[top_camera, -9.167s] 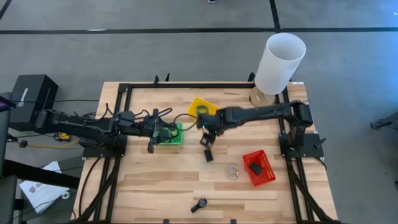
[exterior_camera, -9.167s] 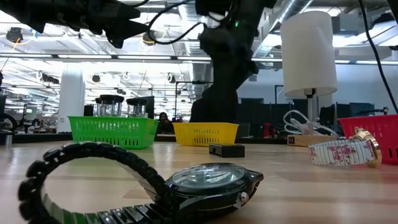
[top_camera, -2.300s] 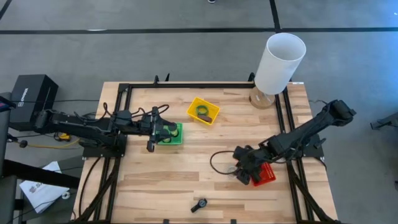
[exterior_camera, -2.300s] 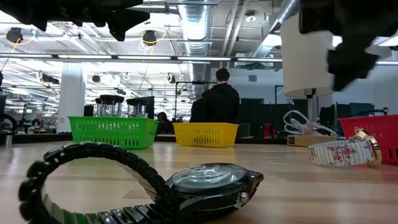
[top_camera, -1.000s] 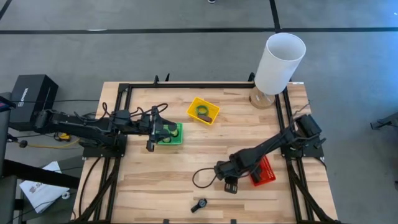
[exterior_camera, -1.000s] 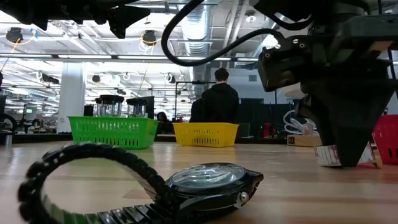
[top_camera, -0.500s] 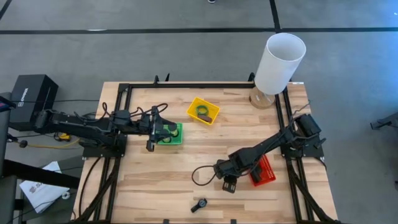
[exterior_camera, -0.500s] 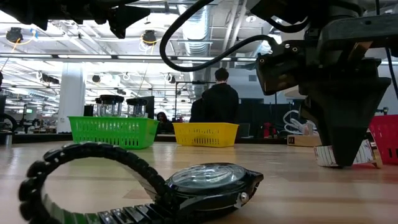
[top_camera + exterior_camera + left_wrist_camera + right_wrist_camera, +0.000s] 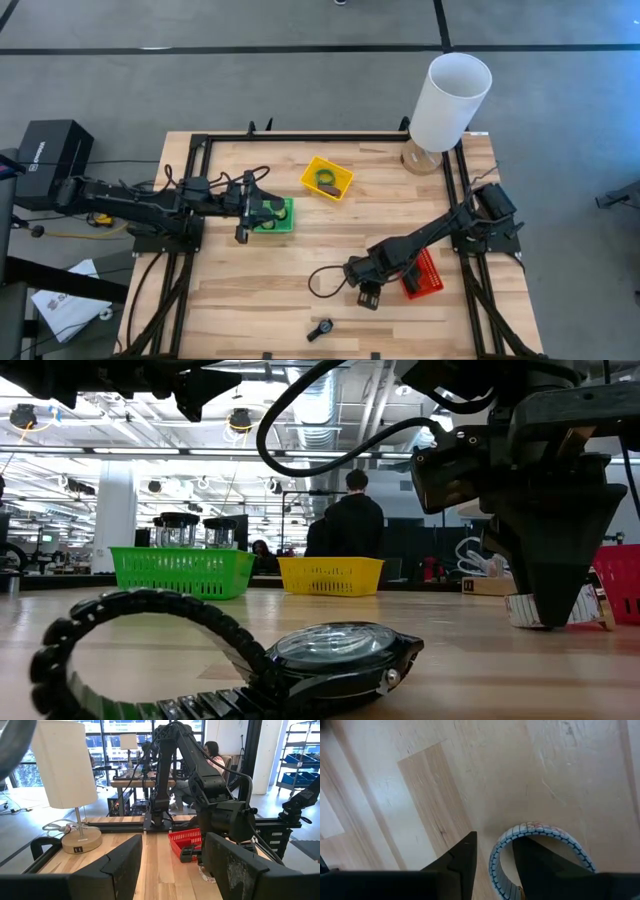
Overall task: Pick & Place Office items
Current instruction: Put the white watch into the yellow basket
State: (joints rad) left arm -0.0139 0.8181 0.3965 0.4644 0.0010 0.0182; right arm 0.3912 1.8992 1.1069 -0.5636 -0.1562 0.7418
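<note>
- Your left end effector [image 9: 243,208] hovers at the green tray [image 9: 279,215], fingers parted, empty.
- The black watch [image 9: 320,329] lies on the tabletop [image 9: 260,280], well apart from the red tray [image 9: 425,276].
- Your right end effector [image 9: 366,296] is down just beside the red tray; one finger [image 9: 462,857] sits outside the pale-banded watch [image 9: 530,851], one inside its loop, half open, not yet clamped.
- Risk: closing off-centre could let the thin band slip, or drag the watch against the tray.
</note>
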